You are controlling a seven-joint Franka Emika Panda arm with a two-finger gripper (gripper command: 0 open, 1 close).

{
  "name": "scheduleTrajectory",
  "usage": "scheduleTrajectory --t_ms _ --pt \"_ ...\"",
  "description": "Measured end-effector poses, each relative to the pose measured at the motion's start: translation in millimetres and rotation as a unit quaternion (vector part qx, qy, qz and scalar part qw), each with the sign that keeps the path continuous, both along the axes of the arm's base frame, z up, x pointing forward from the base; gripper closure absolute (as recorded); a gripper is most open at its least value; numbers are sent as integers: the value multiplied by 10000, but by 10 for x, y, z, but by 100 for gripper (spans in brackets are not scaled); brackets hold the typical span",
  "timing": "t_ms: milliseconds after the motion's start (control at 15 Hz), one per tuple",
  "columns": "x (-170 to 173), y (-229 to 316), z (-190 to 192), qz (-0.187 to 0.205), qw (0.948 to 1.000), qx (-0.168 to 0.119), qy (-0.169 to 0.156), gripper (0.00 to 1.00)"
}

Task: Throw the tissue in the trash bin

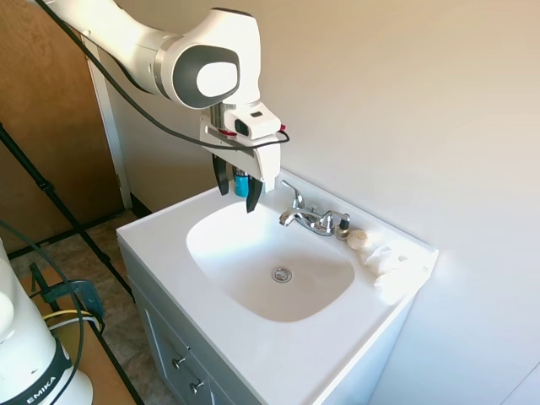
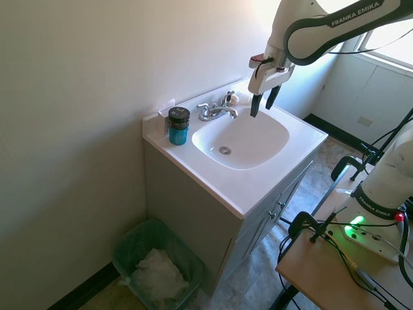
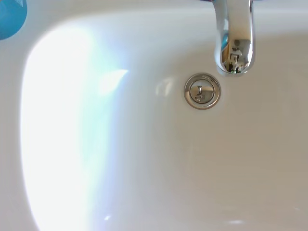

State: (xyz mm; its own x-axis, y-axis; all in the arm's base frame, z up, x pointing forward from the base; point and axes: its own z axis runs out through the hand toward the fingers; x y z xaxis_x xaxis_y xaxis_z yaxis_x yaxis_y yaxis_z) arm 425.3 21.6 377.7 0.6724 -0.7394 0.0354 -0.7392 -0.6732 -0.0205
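The tissue (image 1: 390, 263), a white crumpled wad, lies on the right end of the vanity top, beside a small beige ribbed lump (image 1: 359, 240). My gripper (image 1: 237, 187) hangs open and empty above the back left of the sink basin (image 1: 253, 245), well left of the tissue. From the other side, the gripper (image 2: 263, 102) hovers over the basin near the faucet (image 2: 216, 111). The trash bin (image 2: 139, 234), green-lined with white paper inside, stands on the floor against the wall beside the vanity. The wrist view shows only the basin, the drain (image 3: 202, 91), the spout and the edge of the blue jar.
A blue jar with a dark lid (image 2: 179, 126) stands on the counter's back corner nearest the bin. The chrome faucet (image 1: 312, 218) sits between gripper and tissue. The wall runs close behind the sink. The vanity cabinet (image 2: 193, 213) rises next to the bin.
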Motion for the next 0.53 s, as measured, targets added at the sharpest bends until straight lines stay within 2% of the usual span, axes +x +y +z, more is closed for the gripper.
scheduleTrajectory --t_ms 200,533 --pt "28 -99 36 -16 10000 -64 -34 0" --pt "415 -952 448 -413 9979 -249 -429 0"
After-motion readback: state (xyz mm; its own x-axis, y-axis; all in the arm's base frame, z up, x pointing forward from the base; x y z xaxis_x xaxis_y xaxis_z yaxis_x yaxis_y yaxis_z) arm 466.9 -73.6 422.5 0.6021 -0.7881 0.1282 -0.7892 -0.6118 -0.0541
